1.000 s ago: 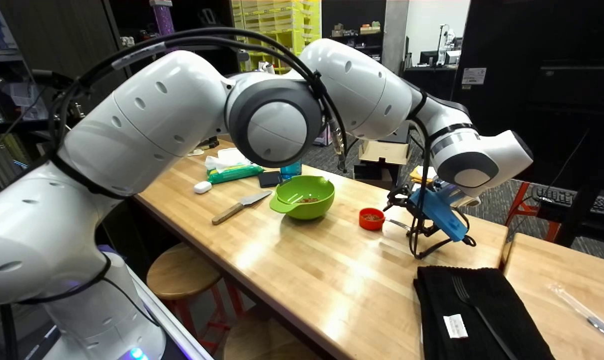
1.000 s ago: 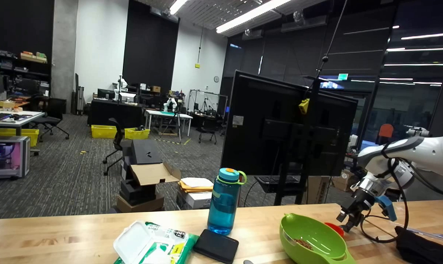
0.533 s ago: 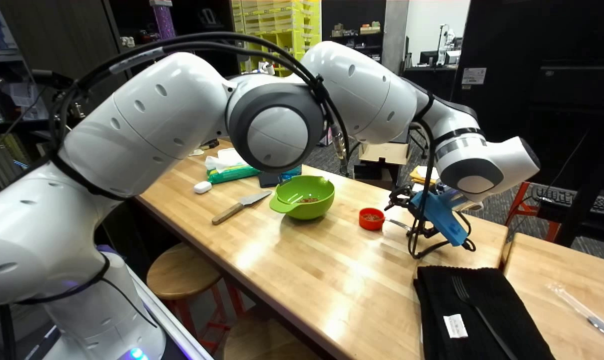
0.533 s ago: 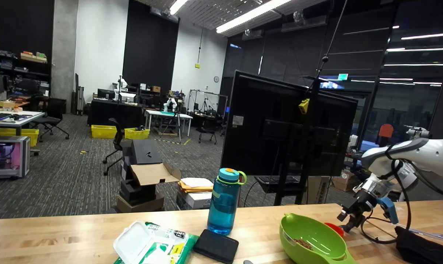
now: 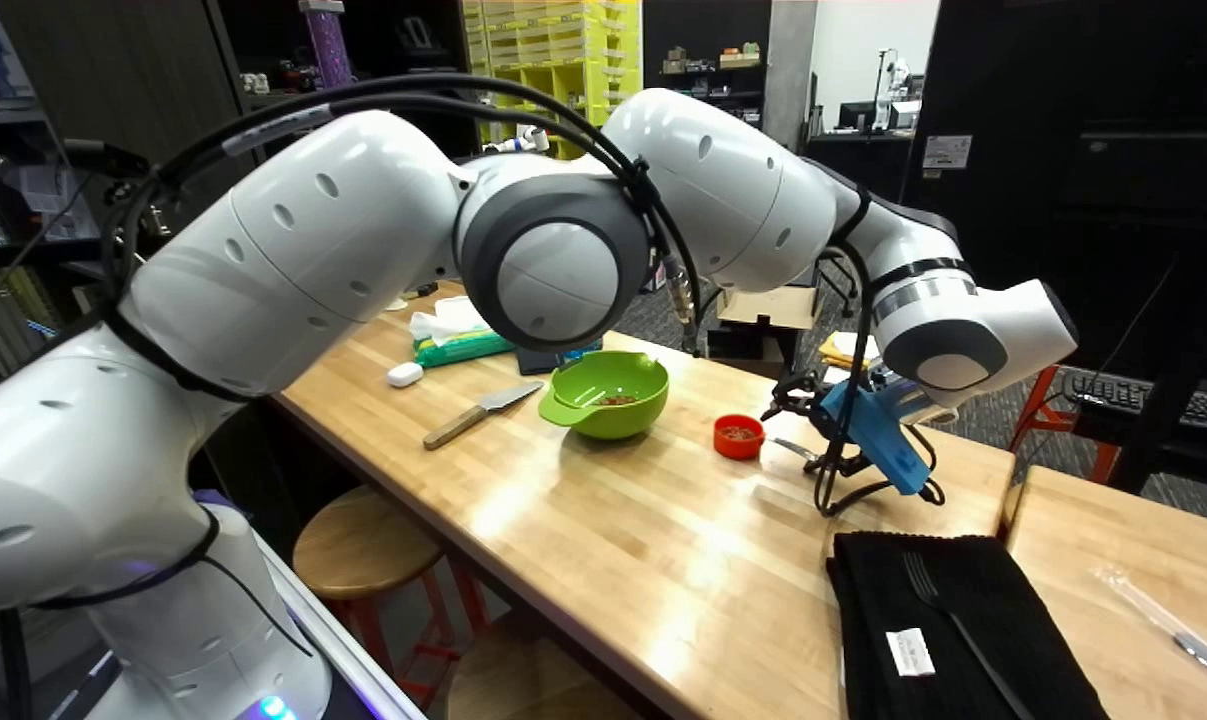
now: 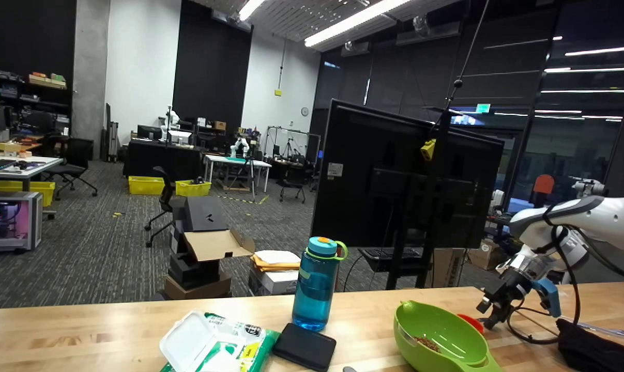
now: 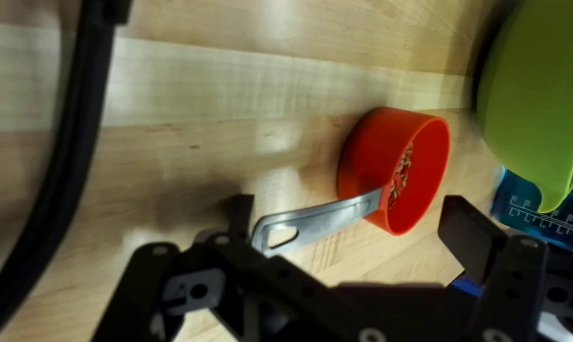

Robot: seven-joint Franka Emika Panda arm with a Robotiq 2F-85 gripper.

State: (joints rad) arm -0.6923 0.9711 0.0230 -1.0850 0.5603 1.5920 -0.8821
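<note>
Gripper (image 5: 793,440): in an exterior view, low over the right part of the wooden table (image 5: 583,570), jaws spread, just beside the red measuring cup (image 5: 738,452).
Cup: upright on the table, reddish-brown bits (image 5: 736,433) inside, metal handle (image 5: 793,447) pointing right, toward the gripper.
Green bowl (image 5: 613,420): left of the cup, similar bits at its bottom.
Knife (image 5: 483,411): flat, left of the bowl.
Black cloth (image 5: 983,580): near right, a fork (image 5: 983,659) lying on it.
Blue bottle (image 6: 316,289): in an exterior view, upright toward the table's far edge, left of the bowl; the cup shows only partly, just beyond the bowl.
Packet (image 6: 239,343): green and white, left of the bottle and nearer.
Black case (image 6: 305,347): flat, between packet and bowl.
Fingers (image 7: 471,232): in the wrist view, wide apart, the cup's handle in the gap between them; whether either one touches it, I cannot tell.
Cable (image 7: 75,156): black, curving along the left side.
</note>
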